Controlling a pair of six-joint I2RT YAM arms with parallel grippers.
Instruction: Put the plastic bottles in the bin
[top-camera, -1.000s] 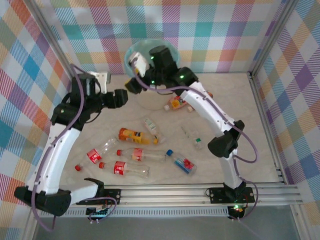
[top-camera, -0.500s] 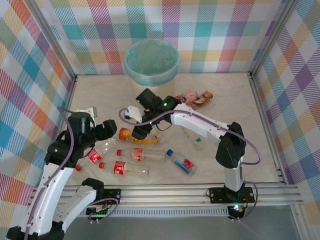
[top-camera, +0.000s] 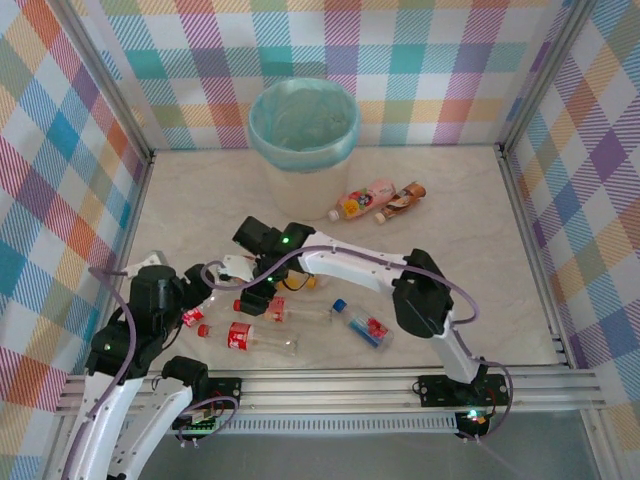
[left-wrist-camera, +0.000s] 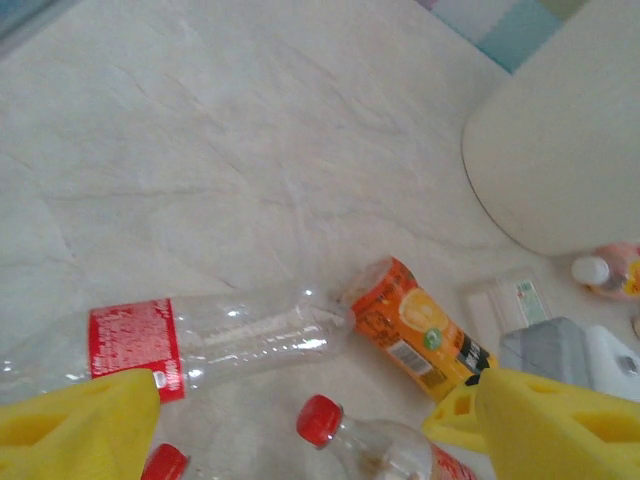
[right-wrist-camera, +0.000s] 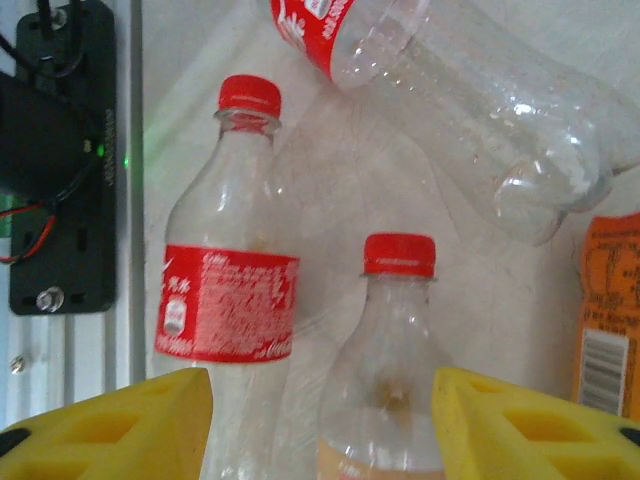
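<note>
The bin (top-camera: 300, 120) stands at the back centre, lined in teal. Plastic bottles lie on the table: a pink one (top-camera: 362, 198) and a brown-orange one (top-camera: 402, 198) beside the bin, a blue-capped one (top-camera: 362, 325) and clear red-labelled ones (top-camera: 250, 338) near the front. My right gripper (right-wrist-camera: 322, 385) is open low over two red-capped bottles, its jaws still above them. My left gripper (left-wrist-camera: 300, 400) is open above a red cap (left-wrist-camera: 320, 420), beside a clear bottle (left-wrist-camera: 220, 340) and the orange-yellow bottle (left-wrist-camera: 415, 325).
The right arm (top-camera: 350, 262) stretches across the table's middle. The metal rail (top-camera: 330, 385) with a black electronics box (right-wrist-camera: 50, 150) runs along the near edge. Checked walls close off the left, back and right. A flat clear pack (left-wrist-camera: 510, 300) lies near the bin's base (left-wrist-camera: 560, 150).
My right arm has swung from over the bin down to the cluster of bottles, jaws narrower. My left arm has drawn back toward the near left.
</note>
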